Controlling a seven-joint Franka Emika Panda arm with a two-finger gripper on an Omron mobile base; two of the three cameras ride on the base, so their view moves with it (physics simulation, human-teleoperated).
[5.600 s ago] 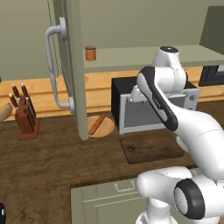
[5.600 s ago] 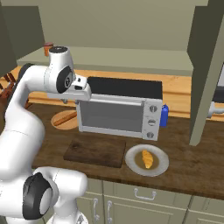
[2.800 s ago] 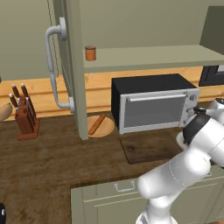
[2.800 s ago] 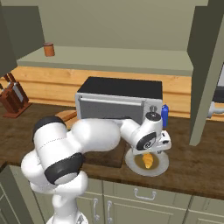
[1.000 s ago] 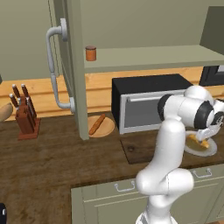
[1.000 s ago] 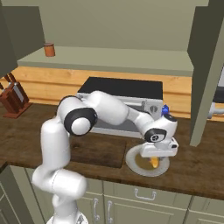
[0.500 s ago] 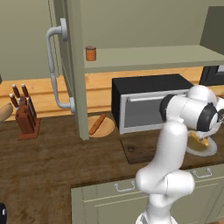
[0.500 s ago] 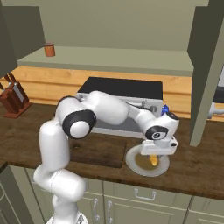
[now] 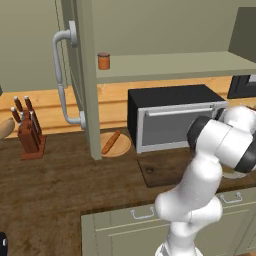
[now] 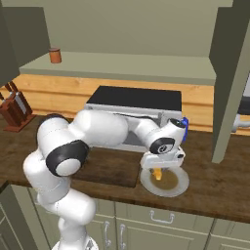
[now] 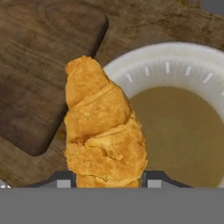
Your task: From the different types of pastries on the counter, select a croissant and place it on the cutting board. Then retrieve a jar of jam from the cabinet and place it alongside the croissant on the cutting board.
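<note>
Two steps are set by the task, and neither is finished as the scene lies now, though the first is judged well under way. The croissant (image 11: 103,135) is pinched between the fingertips (image 11: 153,178) of the gripper (image 10: 159,171), one tip pressed against each flank of the pastry, and it is held clear above the white plate (image 10: 179,183), whose brown centre is seen bare beneath it. In the hand view the pastry hangs over the plate's rim, with a rounded corner of the cutting board (image 11: 39,65) close by on the counter (image 10: 215,185). What is left of this step is judged to be a short carry sideways to the board (image 10: 107,168), which lies just beside the plate in front of the toaster oven (image 9: 172,117), and a release there. The second step is untouched: the jar of jam (image 9: 103,61) is seen upright on the shelf of the cabinet (image 9: 82,80), whose door stands open, well apart from the gripper. As for pose, the arm is folded low and reached out across the counter to the plate, with the wrist bent so that the gripper points downward.
</note>
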